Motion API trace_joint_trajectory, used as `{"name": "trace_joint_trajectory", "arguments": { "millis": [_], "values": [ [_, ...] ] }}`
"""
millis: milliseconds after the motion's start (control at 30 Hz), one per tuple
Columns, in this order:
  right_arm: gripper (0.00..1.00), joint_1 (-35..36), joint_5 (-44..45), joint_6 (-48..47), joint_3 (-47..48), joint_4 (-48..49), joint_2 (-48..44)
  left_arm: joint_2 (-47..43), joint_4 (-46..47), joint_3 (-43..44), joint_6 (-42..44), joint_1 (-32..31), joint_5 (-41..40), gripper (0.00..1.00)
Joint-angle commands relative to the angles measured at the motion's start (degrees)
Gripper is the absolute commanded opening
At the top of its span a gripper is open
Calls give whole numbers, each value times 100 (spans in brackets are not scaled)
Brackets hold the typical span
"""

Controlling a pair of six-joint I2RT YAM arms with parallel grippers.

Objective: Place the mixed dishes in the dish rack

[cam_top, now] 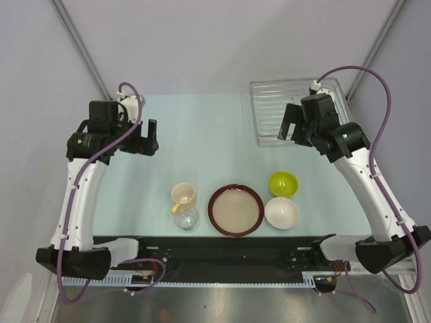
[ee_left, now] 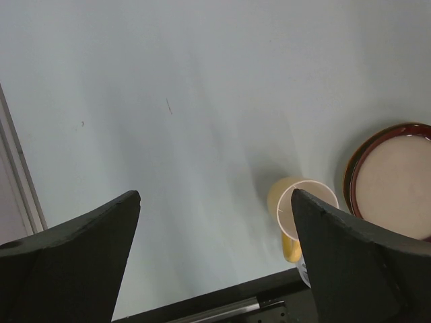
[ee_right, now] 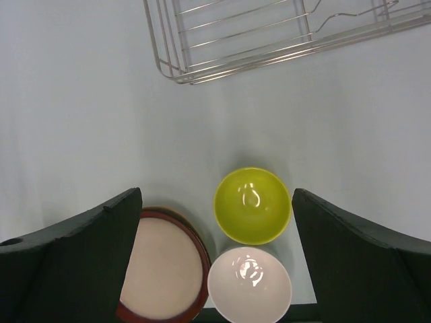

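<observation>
The silver wire dish rack (cam_top: 266,101) stands at the far right, and its near corner shows in the right wrist view (ee_right: 222,50). Near the front edge lie the cream-yellow mug (cam_top: 183,195), the clear glass (cam_top: 186,218), the red-brown dish (cam_top: 211,209) with the beige plate (cam_top: 235,209) in it, the lime-green bowl (cam_top: 283,182) and the white bowl (cam_top: 281,212). My left gripper (cam_top: 147,140) is open and empty, high over the left of the table, away from the mug (ee_left: 306,205). My right gripper (cam_top: 291,131) is open and empty above the lime bowl (ee_right: 252,205) and white bowl (ee_right: 249,284), just in front of the rack.
A black rail (cam_top: 229,245) runs along the near table edge between the arm bases. Grey walls with slanted metal frame bars (cam_top: 81,47) close the table at left, right and back. The rack holds no dishes.
</observation>
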Motion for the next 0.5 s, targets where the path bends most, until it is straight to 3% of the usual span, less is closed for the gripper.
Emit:
{"name": "trace_joint_trajectory", "arguments": {
  "millis": [0,200,333,467],
  "values": [
    [100,-1,153,-290,-266,392,-401,-107,274,192,-132,1,120,100],
    [100,-519,22,-344,-619,1095,-402,-64,854,349,-342,-209,314,100],
    [100,-1003,-206,-177,-504,1271,-120,664,1161,946,-563,-701,16,98],
    [100,-1346,-339,-36,-706,1482,-190,2175,1118,2299,-808,-1475,-442,100]
  ]
}}
